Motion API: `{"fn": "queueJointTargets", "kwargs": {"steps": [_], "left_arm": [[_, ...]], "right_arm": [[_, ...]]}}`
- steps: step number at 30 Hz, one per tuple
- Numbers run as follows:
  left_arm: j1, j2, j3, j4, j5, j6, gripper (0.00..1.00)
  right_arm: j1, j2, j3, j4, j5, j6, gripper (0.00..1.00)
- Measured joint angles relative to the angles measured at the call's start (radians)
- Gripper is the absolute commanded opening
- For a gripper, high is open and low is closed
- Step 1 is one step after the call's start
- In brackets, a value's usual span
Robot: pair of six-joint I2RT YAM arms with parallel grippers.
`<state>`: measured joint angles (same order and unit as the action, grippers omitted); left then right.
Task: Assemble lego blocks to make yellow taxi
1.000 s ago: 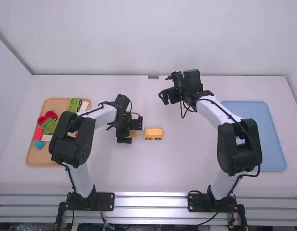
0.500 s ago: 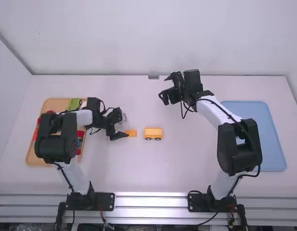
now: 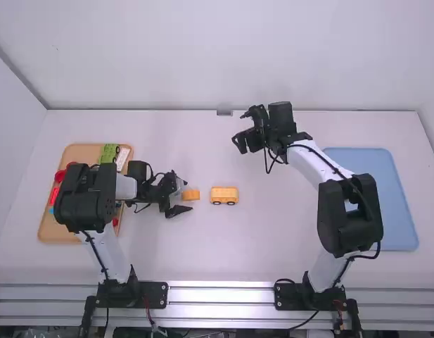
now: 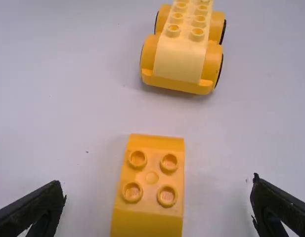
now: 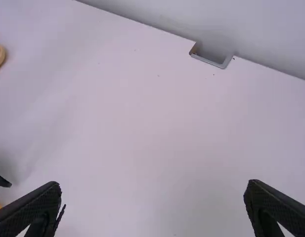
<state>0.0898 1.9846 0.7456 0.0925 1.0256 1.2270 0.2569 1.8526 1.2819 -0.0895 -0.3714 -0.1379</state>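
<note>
My left gripper (image 3: 181, 196) is open low over the table, its fingers on either side of the near end of a small orange-yellow block (image 3: 191, 195). In the left wrist view, the left gripper (image 4: 157, 205) has wide-spread fingers flanking the block (image 4: 152, 180), which has four round studs on top and touches neither finger. A yellow wheeled car base (image 3: 224, 196), seen also as the studded car base (image 4: 184, 49), stands apart just beyond. My right gripper (image 3: 245, 143) stays above the far middle of the table; in the right wrist view the right gripper (image 5: 152, 202) is open and holds nothing.
A wooden tray (image 3: 90, 151) at the left holds red, green, white and blue blocks, partly under the left arm. A blue tray (image 3: 396, 204) lies at the right, behind the right arm. A small metal bracket (image 5: 211, 60) sits at the table's far edge.
My left gripper has drawn back leftward from the small block and turned, uncovering the block, which now lies angled less under it. The car base and the right arm have stayed still.
</note>
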Motion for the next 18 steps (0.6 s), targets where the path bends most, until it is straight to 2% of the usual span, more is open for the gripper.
{"fn": "queueJointTargets", "kwargs": {"steps": [1,4,6,7,10,12,13,14,15,18], "left_arm": [[0.0,0.008,0.003,-0.004,0.007,0.0,0.99],[0.0,0.027,0.018,-0.008,0.016,-0.001,0.86],[0.0,0.048,0.038,0.001,0.021,-0.006,0.65],[0.0,0.055,0.045,0.003,0.023,-0.003,0.61],[0.0,0.067,0.055,0.002,0.032,0.0,0.56],[0.0,0.069,0.056,0.002,0.037,0.0,0.47],[0.0,0.069,0.055,0.0,0.037,0.005,0.4],[0.0,0.069,0.056,-0.002,0.036,0.005,0.28],[-0.001,0.069,0.055,0.0,0.032,0.025,0.21],[-0.001,0.069,0.055,-0.001,0.027,0.033,0.2]], "right_arm": [[0.0,0.0,0.0,0.0,0.0,0.0,0.99],[0.0,0.0,0.0,0.0,0.0,0.0,0.99],[0.0,0.0,0.0,-0.002,0.001,0.0,0.99],[0.0,0.0,0.0,-0.003,0.0,0.0,0.99],[0.0,0.0,0.0,-0.004,0.0,0.0,0.99],[0.0,0.0,0.0,-0.004,0.0,0.0,0.99],[0.0,0.0,0.0,-0.004,0.0,0.0,0.99],[0.0,0.0,0.0,-0.003,0.0,0.0,0.99],[0.0,0.0,0.0,-0.003,0.0,0.0,0.99],[0.0,0.0,0.0,-0.004,0.0,0.0,0.99]]}}
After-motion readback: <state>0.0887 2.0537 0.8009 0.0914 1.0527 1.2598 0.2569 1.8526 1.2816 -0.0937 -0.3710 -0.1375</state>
